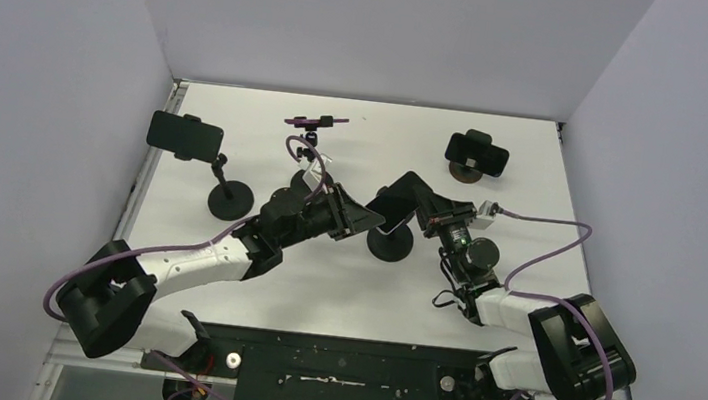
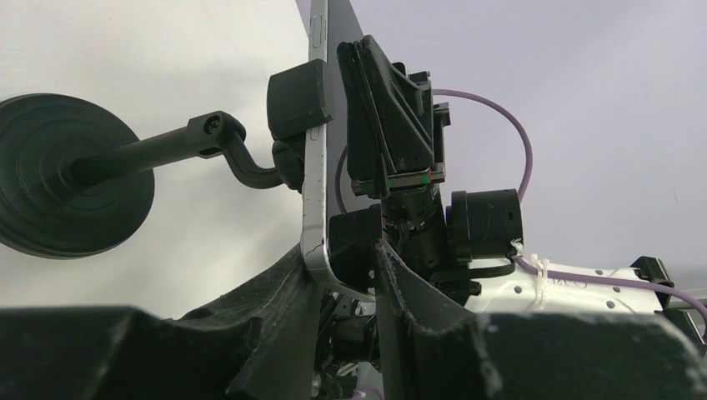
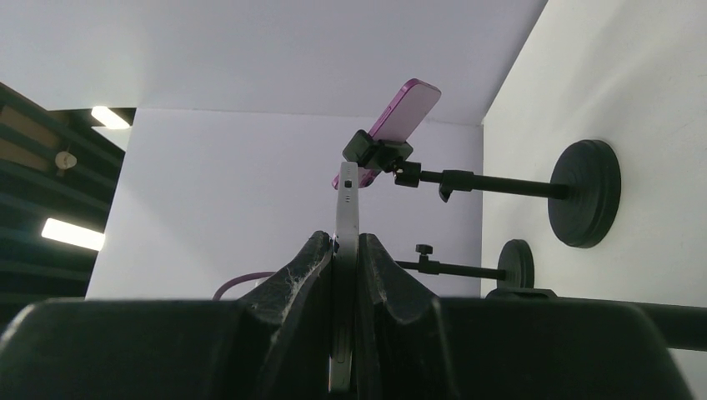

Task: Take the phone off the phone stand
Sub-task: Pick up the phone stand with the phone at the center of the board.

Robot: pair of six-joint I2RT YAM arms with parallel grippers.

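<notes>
A phone (image 1: 392, 207) sits clamped on the middle phone stand, whose round base (image 1: 390, 241) rests on the white table. My left gripper (image 1: 365, 219) is at the phone's left end. In the left wrist view its fingers (image 2: 283, 292) are closing around the phone's silver lower corner (image 2: 315, 167) and the stand's clamp jaw (image 2: 350, 246). The stand's stem and base (image 2: 71, 175) lie to the left. My right gripper (image 1: 410, 198) is shut on the phone's right end. In the right wrist view it (image 3: 347, 250) pinches the thin phone edge (image 3: 347, 200).
Three other stands hold phones: a black one at the left (image 1: 184, 134), a pink one at the back (image 1: 317, 119), also in the right wrist view (image 3: 402, 110), and a black one at the back right (image 1: 477, 154). White walls enclose the table on three sides.
</notes>
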